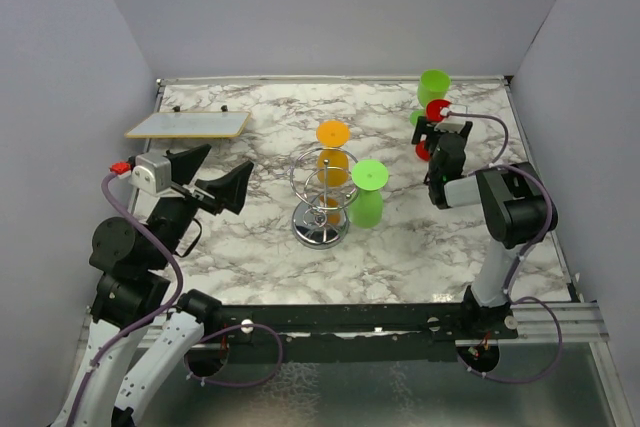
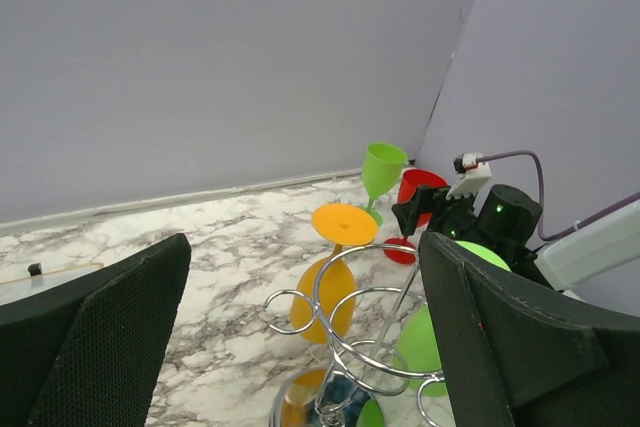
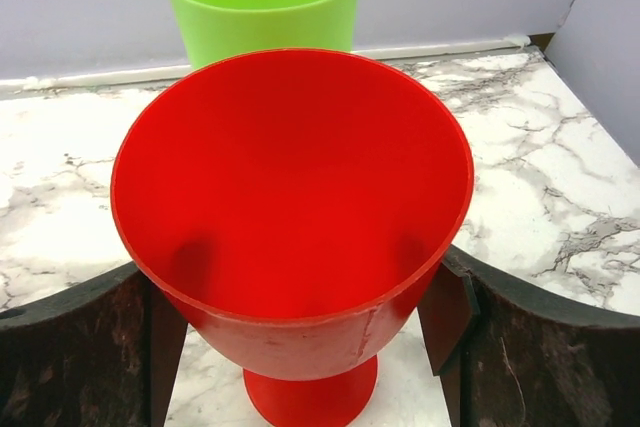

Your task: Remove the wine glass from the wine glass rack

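no text, label, brand, number or sign can be read in any of the three views.
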### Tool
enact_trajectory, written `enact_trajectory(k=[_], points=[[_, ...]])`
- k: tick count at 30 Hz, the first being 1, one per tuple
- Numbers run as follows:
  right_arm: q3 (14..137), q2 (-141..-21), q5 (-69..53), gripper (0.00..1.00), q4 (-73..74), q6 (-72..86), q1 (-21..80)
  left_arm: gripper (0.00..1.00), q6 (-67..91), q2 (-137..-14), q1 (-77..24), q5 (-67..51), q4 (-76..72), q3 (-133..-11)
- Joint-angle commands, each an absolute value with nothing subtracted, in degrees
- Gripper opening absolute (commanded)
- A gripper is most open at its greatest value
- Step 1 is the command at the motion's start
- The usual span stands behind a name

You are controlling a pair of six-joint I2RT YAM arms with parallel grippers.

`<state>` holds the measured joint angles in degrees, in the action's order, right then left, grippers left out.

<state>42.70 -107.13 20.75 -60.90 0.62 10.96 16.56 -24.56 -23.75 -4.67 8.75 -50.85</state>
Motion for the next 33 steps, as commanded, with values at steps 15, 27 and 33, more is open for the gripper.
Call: enact_trajectory(k=[15,27,33], points=[[46.7,-109.0,19.8,1.00,-60.1,0.0,9.8,0.99,15.7,-26.0,-24.0,-5.3,10.8,-51.8],[43.6,-95.7,20.5,1.00,-44.6,6.7,9.7,0.99,18.4,-26.9,-24.0,-7.0,15.5,-53.2],[43.3,-88.4,21.5,1.00,-34.4,10.8,9.8,0.99,22.1,-29.0,-23.9,-8.1,18.8,-55.2]])
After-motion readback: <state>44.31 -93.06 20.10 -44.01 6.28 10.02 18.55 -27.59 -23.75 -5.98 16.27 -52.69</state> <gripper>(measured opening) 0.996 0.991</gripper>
